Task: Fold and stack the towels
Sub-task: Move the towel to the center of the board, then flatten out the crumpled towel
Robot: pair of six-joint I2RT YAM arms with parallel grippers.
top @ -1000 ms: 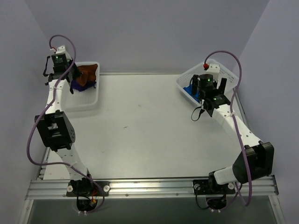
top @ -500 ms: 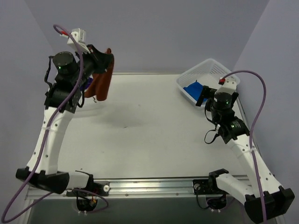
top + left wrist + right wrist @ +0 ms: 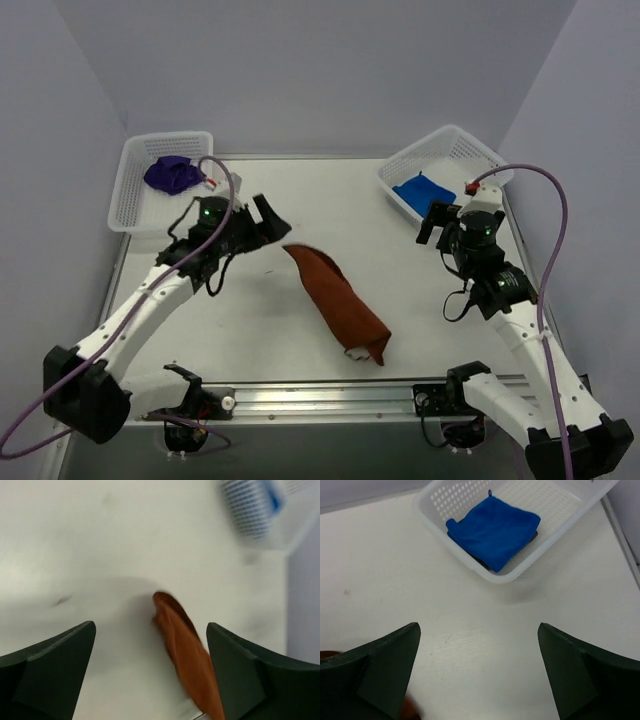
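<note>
Top external view: one elongated rust-brown cloth towel [image 3: 335, 305] is in the air above the white surface [image 3: 330, 200], near the middle. It runs diagonally from a point just beside the left gripper [image 3: 272, 225] toward the near edge. A pale patch shows at its near end. The towel is unfolded and sits in neither container.

Containers:
1. A white perforated plastic basket [image 3: 128, 205] stands at the far left corner of the surface. It holds one crumpled purple towel [image 3: 172, 175], at the far end of the basket.
2. A second white perforated plastic basket [image 3: 470, 150] stands at the far right corner, set at an angle to the surface edge. It holds one folded blue towel [image 3: 422, 190], lying flat. In the right wrist view, the blue towel [image 3: 495, 530] occupies the left part of this basket [image 3: 500, 575], and a dark edge shows beneath its right side.

Grippers:
- Left gripper [image 3: 150, 670]: jaws spread wide, nothing between them. The rust-brown towel [image 3: 185, 650] is below the gap, apart from both fingers.
- Right gripper [image 3: 432, 222]: positioned near the second basket, on its near side. In the right wrist view, this gripper [image 3: 477, 670] has its jaws spread wide and grasps nothing.
</note>
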